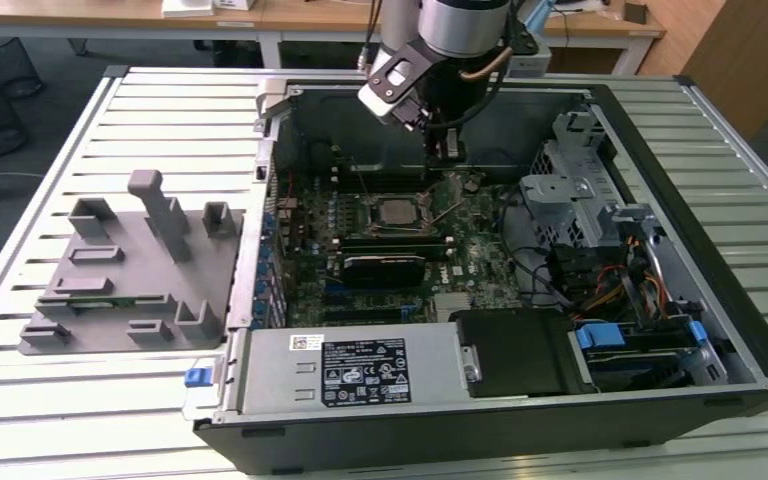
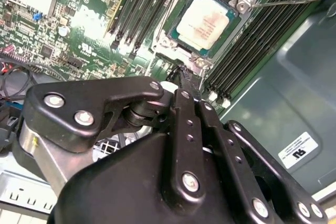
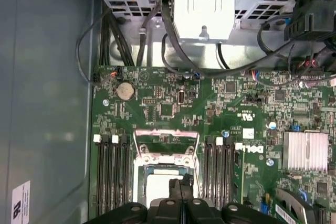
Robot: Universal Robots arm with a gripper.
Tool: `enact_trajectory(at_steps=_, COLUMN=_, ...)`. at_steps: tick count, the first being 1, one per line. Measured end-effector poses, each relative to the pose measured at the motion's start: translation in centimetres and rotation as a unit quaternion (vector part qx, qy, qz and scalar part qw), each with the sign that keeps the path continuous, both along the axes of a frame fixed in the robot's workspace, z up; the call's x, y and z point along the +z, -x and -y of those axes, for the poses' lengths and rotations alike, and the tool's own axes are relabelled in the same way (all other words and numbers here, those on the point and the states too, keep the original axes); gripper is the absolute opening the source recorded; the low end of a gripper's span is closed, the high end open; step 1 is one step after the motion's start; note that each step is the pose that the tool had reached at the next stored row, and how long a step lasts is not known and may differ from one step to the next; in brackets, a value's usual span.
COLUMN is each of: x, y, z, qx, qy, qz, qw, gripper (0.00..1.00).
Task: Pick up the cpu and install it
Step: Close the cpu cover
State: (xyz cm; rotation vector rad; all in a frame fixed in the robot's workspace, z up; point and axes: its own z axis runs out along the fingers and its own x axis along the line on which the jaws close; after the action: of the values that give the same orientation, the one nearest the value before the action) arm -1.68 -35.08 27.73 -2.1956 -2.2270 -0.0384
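Hovering: black two-fingered robot hand (image 2: 185, 76), fingers pinched together on nothing, just above the socket;
Chip: small square silver-topped cpu (image 2: 203, 22) lies flat in the socket on the green motherboard (image 3: 220, 103), apart from the hand;
Socket: metal retaining frame (image 3: 167, 136) seems open, thin wire lever (image 2: 286, 1) raised;
Progress: placing looks done; clamping not yet;
Beyond: grey plastic tray (image 1: 117, 280) on slatted white worktop (image 1: 37, 390).

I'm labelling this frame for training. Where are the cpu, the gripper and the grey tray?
cpu (image 2: 202, 22), second wrist view, middle of its metal top.
gripper (image 3: 181, 184), first wrist view, at its fingertips.
grey tray (image 1: 137, 275), exterior view, bare part of its base.
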Motion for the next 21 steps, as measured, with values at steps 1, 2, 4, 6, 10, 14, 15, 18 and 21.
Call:
enact_trajectory(at_steps=1, x=-0.03, y=-0.1, z=-0.01, qx=0.0, qy=0.0, qz=0.0, qw=1.0, gripper=0.11)
enact_trajectory(at_steps=2, x=-0.09, y=-0.2, z=-0.03, qx=0.0, qy=0.0001, qz=0.0, qw=1.0, gripper=0.11)
enact_trajectory(at_steps=4, x=-0.26, y=-0.4, z=-0.08, qx=0.0, qy=0.0001, qz=-0.0001, qw=1.0, gripper=0.11)
enact_trajectory(at_steps=6, x=-0.48, y=-0.6, z=-0.15, qx=0.0, qy=0.0001, qz=-0.0002, qw=1.0, gripper=0.11)
enact_trajectory(at_steps=10, x=-0.72, y=-1.3, z=-0.34, qx=0.0, qy=0.0, qz=-0.0005, qw=1.0, gripper=0.11)
enact_trajectory(at_steps=14, x=-0.89, y=-2.0, z=-0.48, qx=0.0, qy=0.0002, qz=-0.001, qw=1.0, gripper=0.11)
enact_trajectory(at_steps=15, x=-0.93, y=-2.2, z=-0.54, qx=0.0, qy=0.0001, qz=-0.001, qw=1.0, gripper=0.11)
enact_trajectory(at_steps=18, x=-1.05, y=-2.6, z=-0.91, qx=0.0, qy=0.0001, qz=-0.001, qw=1.0, gripper=0.11)
enact_trajectory(at_steps=21, x=-1.17, y=-2.8, z=-1.31, qx=0.0, qy=0.0, qz=-0.001, qw=1.0, gripper=0.11)
